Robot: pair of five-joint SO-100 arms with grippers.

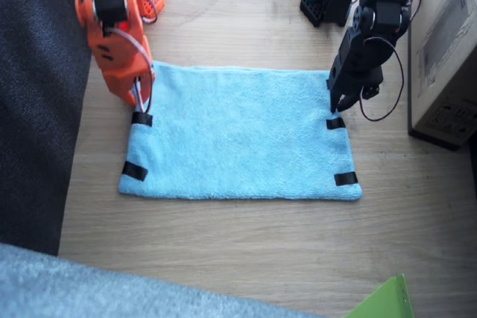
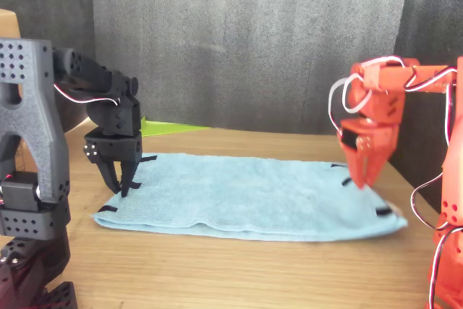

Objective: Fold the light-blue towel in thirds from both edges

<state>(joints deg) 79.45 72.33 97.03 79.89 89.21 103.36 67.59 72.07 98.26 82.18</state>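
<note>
Two grippers over flat light-blue towel: left gripper apart, right gripper unclear; no legible writing.

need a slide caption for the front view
Light-blue towel lies flat on the table while the left gripper and right gripper reach down at its short edges.

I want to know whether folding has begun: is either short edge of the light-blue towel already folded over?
No: in the fixed view the light-blue towel lies flat and fully spread, with black tape strips visible at both short edges.
</note>
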